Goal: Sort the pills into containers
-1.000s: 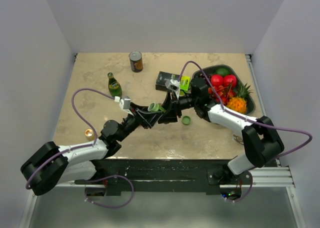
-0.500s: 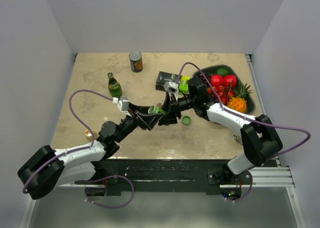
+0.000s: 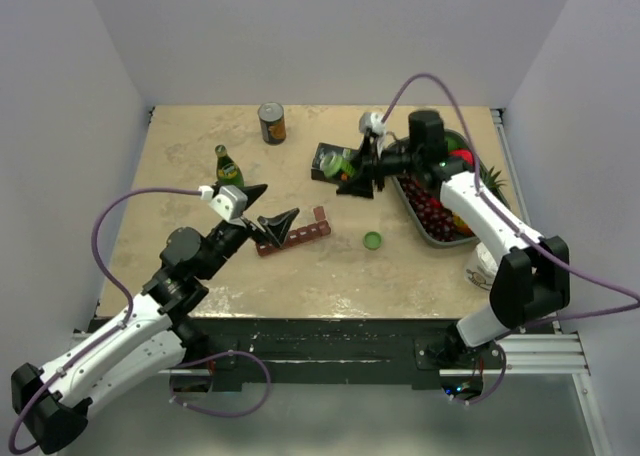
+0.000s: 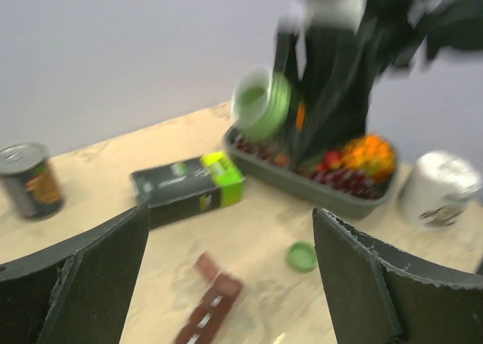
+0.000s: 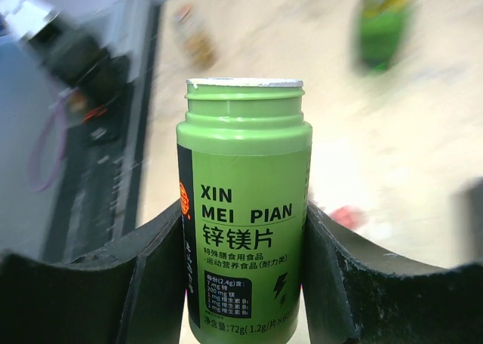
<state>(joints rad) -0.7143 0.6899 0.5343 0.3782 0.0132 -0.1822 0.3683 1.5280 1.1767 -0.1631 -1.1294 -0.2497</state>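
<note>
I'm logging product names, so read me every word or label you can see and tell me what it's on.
"XIN MEI PIAN": green pill bottle, held in the right hand.
"锌镁片": same bottle, just below.
Bottle's fine print, black-and-lime box, can: too small or blurred to read.

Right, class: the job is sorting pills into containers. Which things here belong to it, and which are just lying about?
Job: green pill bottle, green cap, maroon compartment strip.
Lying about: can, glass bottle, black-and-lime box, fruit tray.
</note>
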